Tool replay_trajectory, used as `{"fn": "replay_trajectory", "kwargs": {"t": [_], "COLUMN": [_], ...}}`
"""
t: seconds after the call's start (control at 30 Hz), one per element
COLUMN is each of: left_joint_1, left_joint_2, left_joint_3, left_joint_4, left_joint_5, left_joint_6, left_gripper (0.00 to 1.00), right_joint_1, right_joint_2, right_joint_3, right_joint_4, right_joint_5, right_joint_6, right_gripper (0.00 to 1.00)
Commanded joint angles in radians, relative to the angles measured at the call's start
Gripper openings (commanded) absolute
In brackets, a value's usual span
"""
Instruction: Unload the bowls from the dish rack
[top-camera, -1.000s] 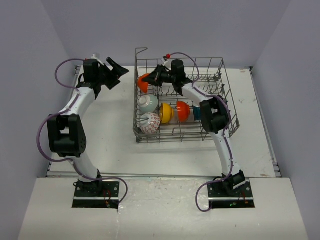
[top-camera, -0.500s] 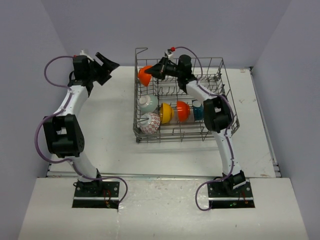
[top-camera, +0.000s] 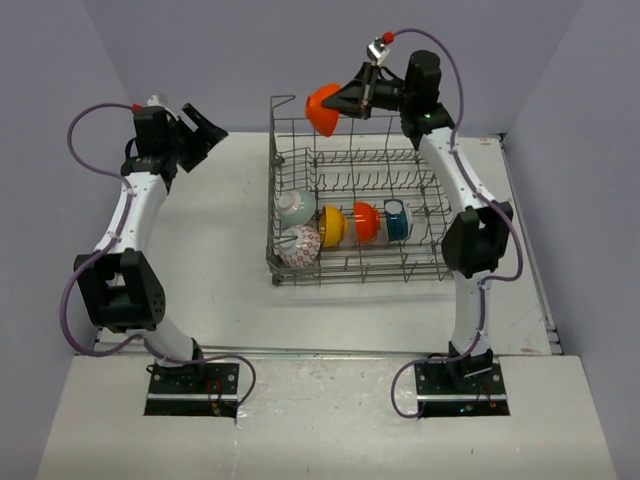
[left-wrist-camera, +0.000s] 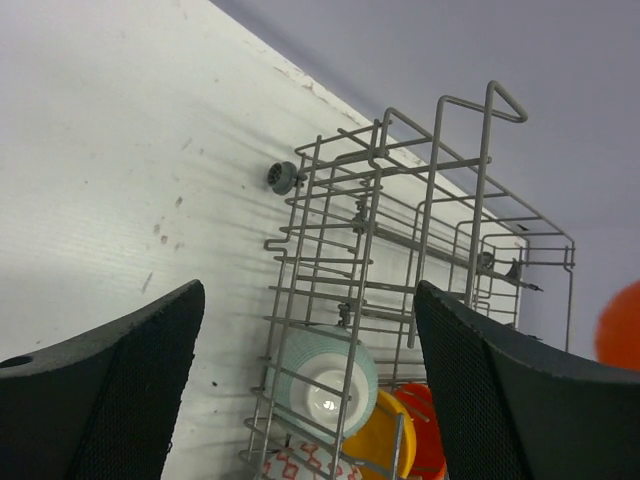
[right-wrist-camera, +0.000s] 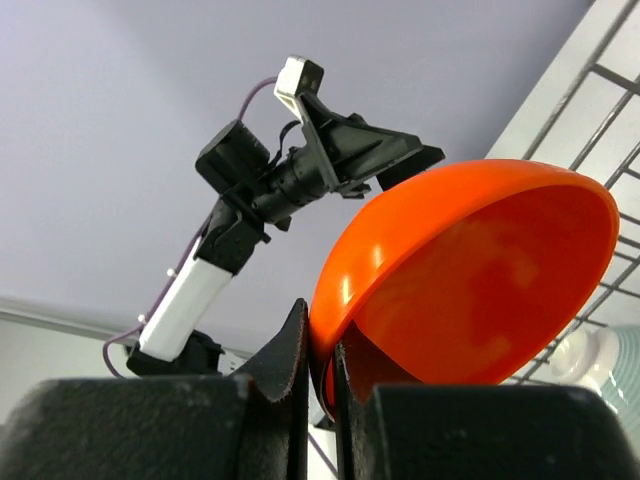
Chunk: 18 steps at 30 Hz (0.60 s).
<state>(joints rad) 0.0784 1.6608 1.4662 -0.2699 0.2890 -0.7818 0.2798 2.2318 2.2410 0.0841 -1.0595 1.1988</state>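
Obs.: right claw (right-wrist-camera: 320, 350) is clamped on the rim of an orange bowl (right-wrist-camera: 480, 280), the rim pinched between its two fingers and the bowl tilted on its side. From overhead, that bowl hangs in the air above the far rim of the dish rack (top-camera: 350, 268), toward its 11 o'clock corner and clear of the wires. The left claw (top-camera: 208, 130) stands wide apart and holds nothing, at about 10 o'clock over the bench (top-camera: 220, 270), well apart from the rack. Left in the rack, on edge among the tines (top-camera: 360, 180): the pale white-green bowl (top-camera: 292, 208) and red-patterned bowl (top-camera: 299, 245) at its 8 o'clock side, then the yellow bowl (top-camera: 331, 226), second orange bowl (top-camera: 366, 222) and teal-blue bowl (top-camera: 397, 221) in a row toward 4 o'clock. No bowl shows set down on the bench. Judgement: one bowl lifted out but not yet placed, five to go, so this is an early stage.
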Motion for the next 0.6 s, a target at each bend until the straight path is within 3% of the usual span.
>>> {"fn": "replay_trajectory", "kwargs": {"t": [0.0, 0.2, 0.37, 0.5, 0.57], "left_joint_1": [0.009, 0.007, -0.003, -0.017, -0.017], "left_joint_2": [-0.084, -0.245, -0.369, -0.424, -0.429], "left_joint_3": [0.054, -0.03, -0.067, -0.09, -0.095], "left_joint_4": [-0.138, -0.247, -0.325, -0.354, -0.368], "left_joint_5": [-0.097, -0.232, -0.3, -0.34, -0.327], "left_joint_6": [0.091, 0.166, 0.2, 0.179, 0.162], "left_gripper": [0.85, 0.85, 0.86, 0.87, 0.87], "right_joint_1": [-0.016, 0.047, 0.133, 0.151, 0.151], "right_joint_2": [-0.187, -0.319, -0.411, -0.526, -0.552], "right_joint_3": [0.023, 0.083, 0.045, -0.015, -0.037], "right_joint_4": [-0.316, -0.735, -0.915, -1.036, -1.089], "right_joint_5": [-0.053, 0.036, 0.209, 0.527, 0.772], "right_joint_6": [-0.258, -0.56, -0.711, -0.765, -0.783], "right_gripper": [0.0, 0.0, 0.0, 0.0, 0.0]}}
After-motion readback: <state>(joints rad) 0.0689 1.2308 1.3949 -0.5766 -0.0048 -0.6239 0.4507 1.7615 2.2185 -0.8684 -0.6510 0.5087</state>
